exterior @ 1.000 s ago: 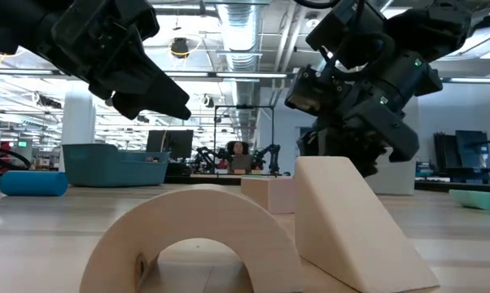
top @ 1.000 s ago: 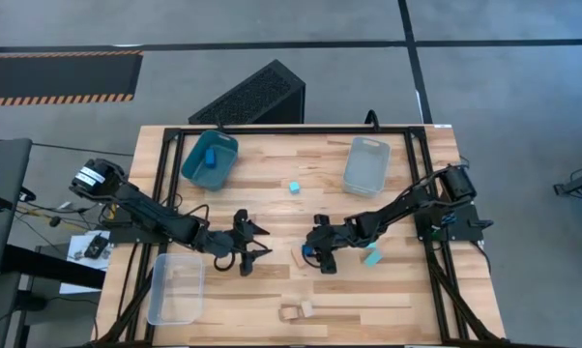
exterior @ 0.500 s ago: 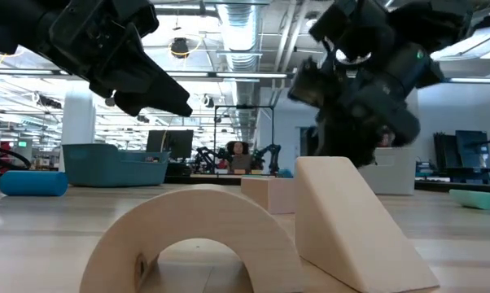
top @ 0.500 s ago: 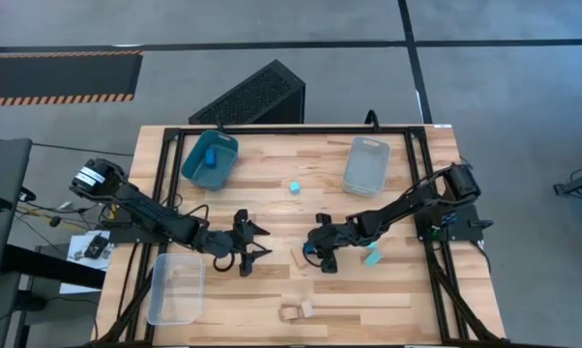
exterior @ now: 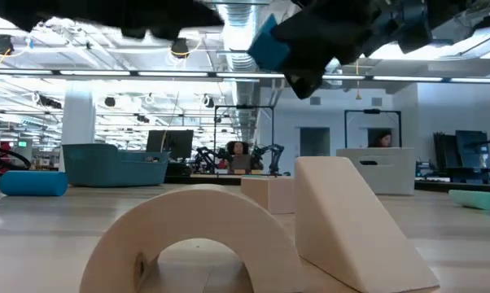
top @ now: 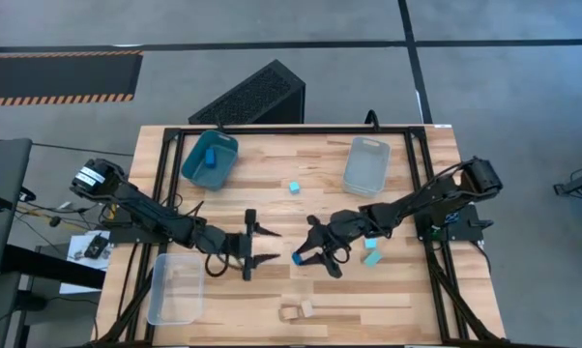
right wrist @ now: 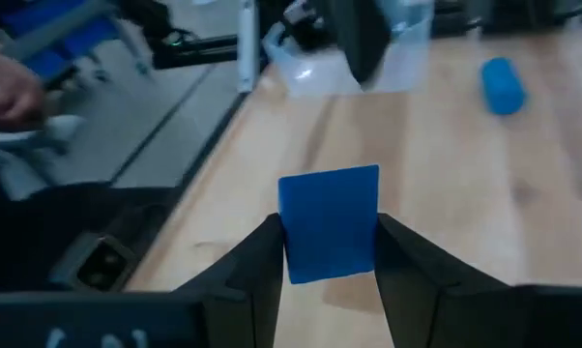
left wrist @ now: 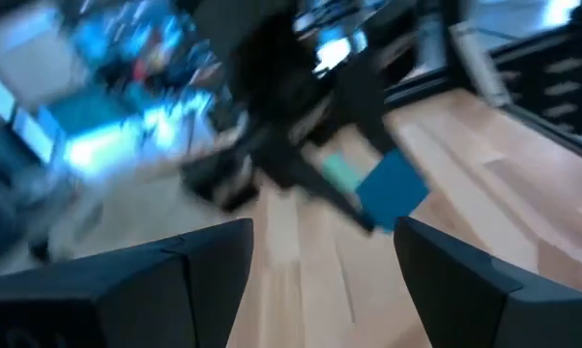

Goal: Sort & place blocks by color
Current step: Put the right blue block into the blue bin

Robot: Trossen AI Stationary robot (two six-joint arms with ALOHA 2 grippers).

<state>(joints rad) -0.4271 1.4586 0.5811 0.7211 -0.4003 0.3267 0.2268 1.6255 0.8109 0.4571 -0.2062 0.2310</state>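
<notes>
Right hand (top: 305, 256) near the middle of the counter (top: 407, 300), clenched on a dark blue block (top: 298, 258). Block flat-faced, square in outline, plain saturated blue, held by two opposite sides between the dark fingers (right wrist: 250, 266), its broad face open to the right wrist view (right wrist: 330, 222). In the low view, same block (exterior: 267, 45) lifted well above the counter, high in the picture.

Left hand (top: 262, 245) just beside, facing the right one, released: both fingers spread wide apart, nothing between them. In the left wrist view, blue block (left wrist: 392, 188) seen ahead past the open fingers (left wrist: 204, 266), picture blurred.

Other blocks on the counter:
- small light cyan cube (top: 294, 187), alone, between the two far bins;
- two turquoise pieces (top: 371, 252) close to the right arm, touching or nearly so;
- tan bare-wood pieces at the near edge: an arch (exterior: 200, 240) and a wedge (exterior: 351, 224) touching it, plus a tan cube (exterior: 265, 194) behind them;
- a blue cylinder (exterior: 32, 182) lying on its side in the low view.

Teal bin (top: 196, 169) at the far left corner, with blue blocks (top: 210, 157) inside. Clear bin (top: 365, 166) at the far right. Second clear bin (top: 175, 288) at the near left, contents hard to tell.
</notes>
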